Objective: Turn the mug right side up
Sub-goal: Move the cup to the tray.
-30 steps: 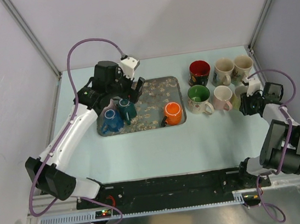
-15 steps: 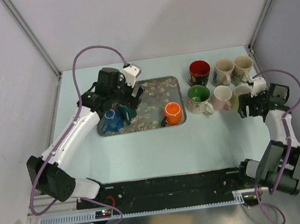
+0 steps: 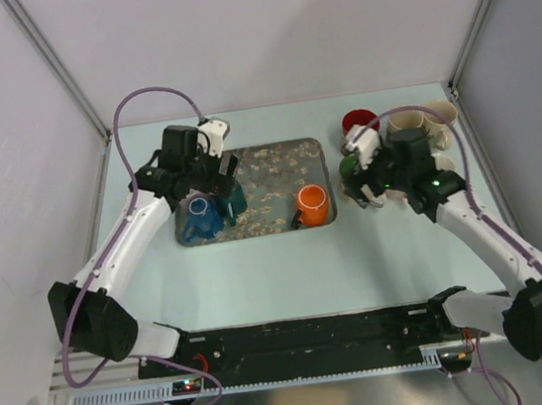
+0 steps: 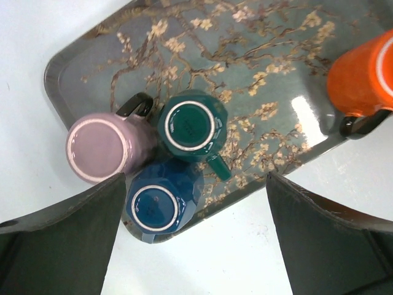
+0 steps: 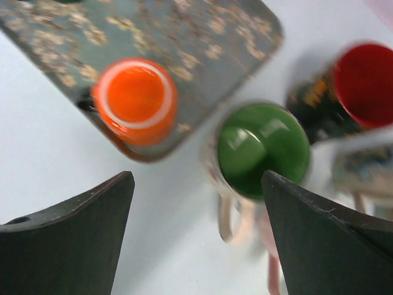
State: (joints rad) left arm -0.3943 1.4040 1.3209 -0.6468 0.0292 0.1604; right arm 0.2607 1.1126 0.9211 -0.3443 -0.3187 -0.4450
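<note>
Teal mug (image 4: 191, 126), blue mug (image 4: 161, 201) and mauve mug (image 4: 101, 150) stand upside down, bunched tight at one end of the blossom-print tray (image 4: 276, 67), towards the lower left of my left wrist view. My left gripper (image 4: 196, 177) hangs above them, jaws spread wide and holding nothing. An orange mug (image 5: 135, 101) sits upside down at the upper left of my right wrist view. My right gripper (image 5: 196, 173) is also wide open and empty, between the orange mug and a green-lined mug (image 5: 264, 144). A red mug (image 5: 362, 83) is at the upper right.
</note>
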